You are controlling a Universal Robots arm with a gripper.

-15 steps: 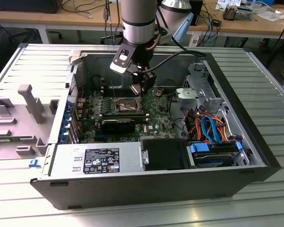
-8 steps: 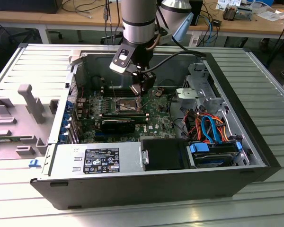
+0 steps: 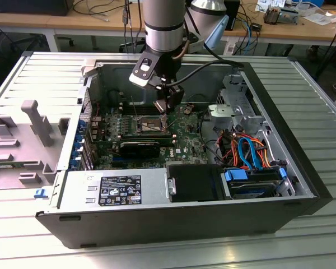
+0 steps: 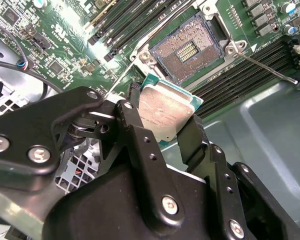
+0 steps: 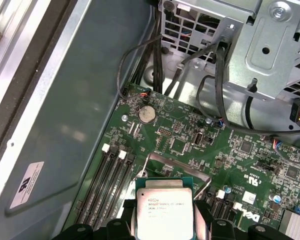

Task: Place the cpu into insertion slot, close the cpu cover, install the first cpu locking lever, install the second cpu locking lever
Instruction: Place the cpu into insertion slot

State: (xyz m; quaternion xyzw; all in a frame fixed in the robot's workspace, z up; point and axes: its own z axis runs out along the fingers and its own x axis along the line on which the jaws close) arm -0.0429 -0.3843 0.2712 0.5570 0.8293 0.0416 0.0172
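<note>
My hand (image 4: 162,114) was closed narrow on the chip (image 4: 167,110), one finger (image 4: 135,125) on each of two opposite edges and its dull metal top facing the camera in both wrist views. In the exterior view the hand (image 3: 167,111) hung inside the open computer case (image 3: 157,224) on the bench (image 3: 308,241), just above the green board (image 3: 185,137), with the socket (image 3: 148,124) at about seven o'clock from it. The chip was clear of the socket (image 4: 187,50), near it but not yet over it. The socket's field of contacts lay bare. The cover (image 5: 176,165) stood lifted beyond the chip (image 5: 162,212), and one locking lever (image 4: 268,68) and the other lever (image 4: 121,80) both stuck out free, so nothing blocked the recess. To do this step well, I judged the chip had to be kept flat and squared to the socket's rim, with its marked corner matched to the socket's; I could not make out that mark. It should go down straight, never sliding across those fine contacts, and be let go only once it sat flush without any push. My grip looked close to the chip's edges, so a slip or tilt was the risk.
</note>
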